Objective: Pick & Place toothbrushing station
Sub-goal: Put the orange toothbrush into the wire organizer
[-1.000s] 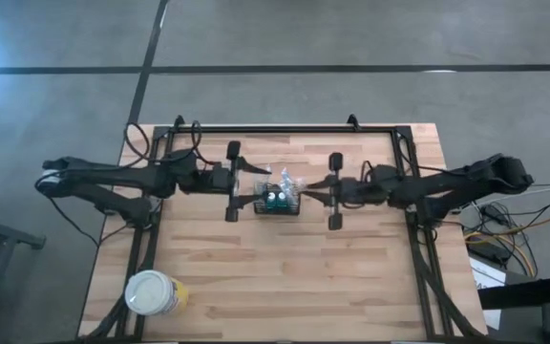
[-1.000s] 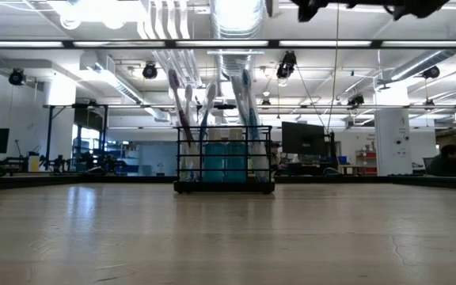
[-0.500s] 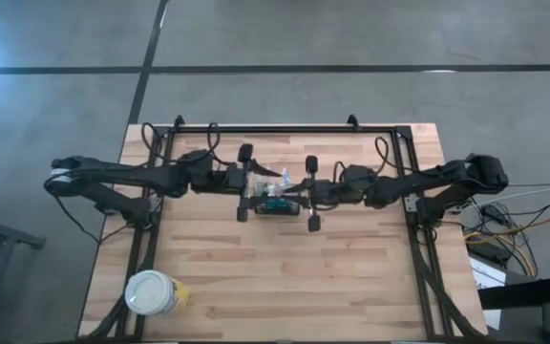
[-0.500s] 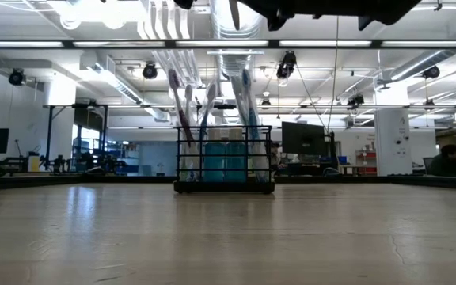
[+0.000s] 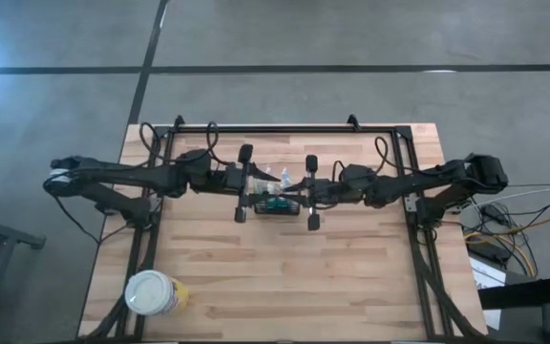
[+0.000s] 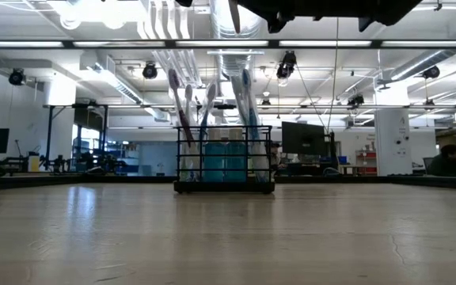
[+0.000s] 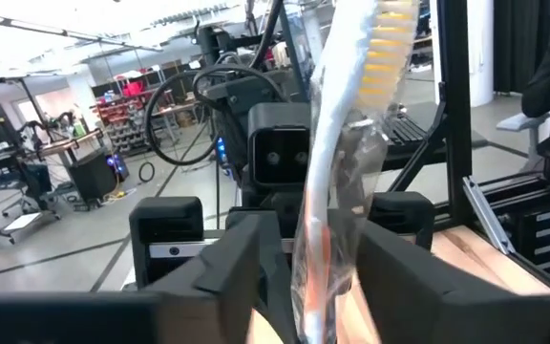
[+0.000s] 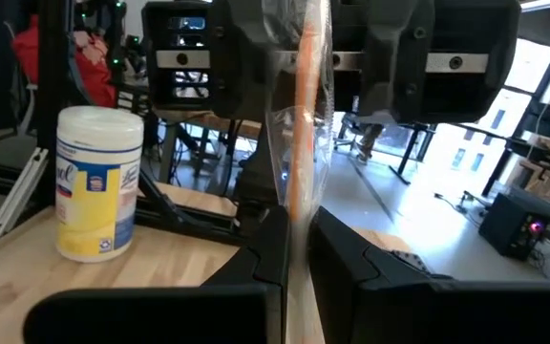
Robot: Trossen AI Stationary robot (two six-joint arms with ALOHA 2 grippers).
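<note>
From where I stand the tub (image 5: 151,292) sits nearest, at about seven o'clock on the table (image 5: 351,277), well apart from the work. Past it, mid-table, the caddy (image 5: 275,201) stands upright on the wood with its brushes (image 6: 182,99) poking up, and both arms hang over it.

The left gripper (image 5: 247,182) comes in from nine o'clock. Its wrist camera shows a wrapped brush (image 7: 347,162) standing between its fingers (image 7: 227,268), which look parted with the wrap close to them; whether they have bitten yet I cannot tell. The right gripper (image 5: 308,193) comes in from three o'clock, fingers (image 8: 256,258) clenched tight around a wrapped brush shaft (image 8: 304,105).

To my eye the step is passing the lifted brush from the right gripper to the left. I'd want the left fingers to close squarely on the shaft rather than the loose wrap, which may slip, and both grippers to keep clear of the caddy's wire rim. The right fingers should let go only once the left have closed.
</note>
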